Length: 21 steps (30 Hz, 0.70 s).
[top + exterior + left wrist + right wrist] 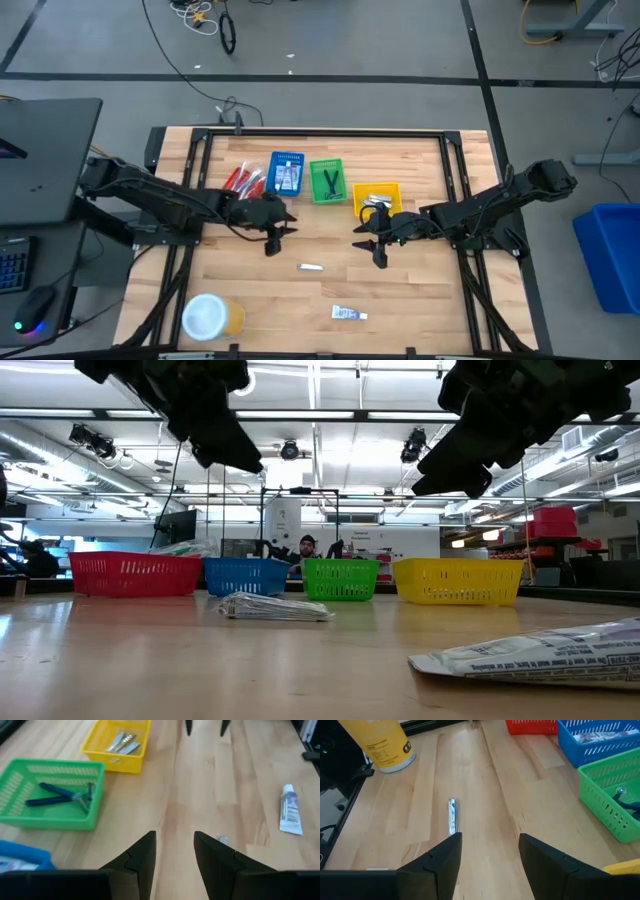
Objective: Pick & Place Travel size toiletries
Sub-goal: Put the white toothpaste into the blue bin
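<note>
Two toiletries lie flat on the wooden table: a slim silvery tube (310, 267) (452, 815) (275, 608) at mid table, and a white and blue tube (349, 314) (290, 810) (540, 655) nearer the front edge. My left gripper (278, 238) (174, 836) hangs open above the table in front of the blue bin, touching nothing. My right gripper (370, 248) (490, 837) hangs open in front of the yellow bin, to the right of the silvery tube and clear of it.
A row of small bins stands at the far side: red (245, 181), blue (287, 172), green (327, 180) with blue razors, and yellow (378, 198) with silvery tubes. A white-lidded yellow jar (210, 316) stands at the front left. Bare wood lies between the grippers.
</note>
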{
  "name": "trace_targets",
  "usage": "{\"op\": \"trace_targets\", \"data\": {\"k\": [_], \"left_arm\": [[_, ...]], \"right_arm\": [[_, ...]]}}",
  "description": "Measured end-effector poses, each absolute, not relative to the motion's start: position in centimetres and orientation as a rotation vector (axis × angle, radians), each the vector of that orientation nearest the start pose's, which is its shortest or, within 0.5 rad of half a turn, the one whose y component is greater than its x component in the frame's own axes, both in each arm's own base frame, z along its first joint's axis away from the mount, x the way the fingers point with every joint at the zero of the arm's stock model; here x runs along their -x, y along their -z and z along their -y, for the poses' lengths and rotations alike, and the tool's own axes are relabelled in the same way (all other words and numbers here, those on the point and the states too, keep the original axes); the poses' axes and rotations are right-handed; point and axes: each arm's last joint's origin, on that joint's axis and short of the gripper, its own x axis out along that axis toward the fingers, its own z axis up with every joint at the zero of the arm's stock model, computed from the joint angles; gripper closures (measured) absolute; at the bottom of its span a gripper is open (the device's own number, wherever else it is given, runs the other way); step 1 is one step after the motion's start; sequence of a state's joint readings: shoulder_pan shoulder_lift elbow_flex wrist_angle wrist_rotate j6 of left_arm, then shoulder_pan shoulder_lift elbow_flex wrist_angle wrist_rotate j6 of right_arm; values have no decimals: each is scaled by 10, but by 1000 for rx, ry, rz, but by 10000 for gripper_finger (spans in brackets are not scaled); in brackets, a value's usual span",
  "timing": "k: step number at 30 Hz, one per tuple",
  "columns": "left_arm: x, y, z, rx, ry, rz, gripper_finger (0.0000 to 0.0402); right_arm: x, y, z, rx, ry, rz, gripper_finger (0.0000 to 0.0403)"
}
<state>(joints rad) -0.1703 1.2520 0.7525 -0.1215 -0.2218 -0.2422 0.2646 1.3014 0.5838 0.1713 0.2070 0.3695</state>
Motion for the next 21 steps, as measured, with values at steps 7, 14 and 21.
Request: {"op": "trace_targets", "data": {"k": [7,14,21], "left_arm": [[-271,-221,41,108,-78,-598,261],[-274,-213,42,103,-79,-634,261],[-275,-213,42,110,-80,-621,261]], "right_arm": [[-250,-189,-65,-248,-28,-556,199],[-254,-171,-103,-281,-223,-590,199],[-258,-163,-160,-315,-314,-736,204]]}}
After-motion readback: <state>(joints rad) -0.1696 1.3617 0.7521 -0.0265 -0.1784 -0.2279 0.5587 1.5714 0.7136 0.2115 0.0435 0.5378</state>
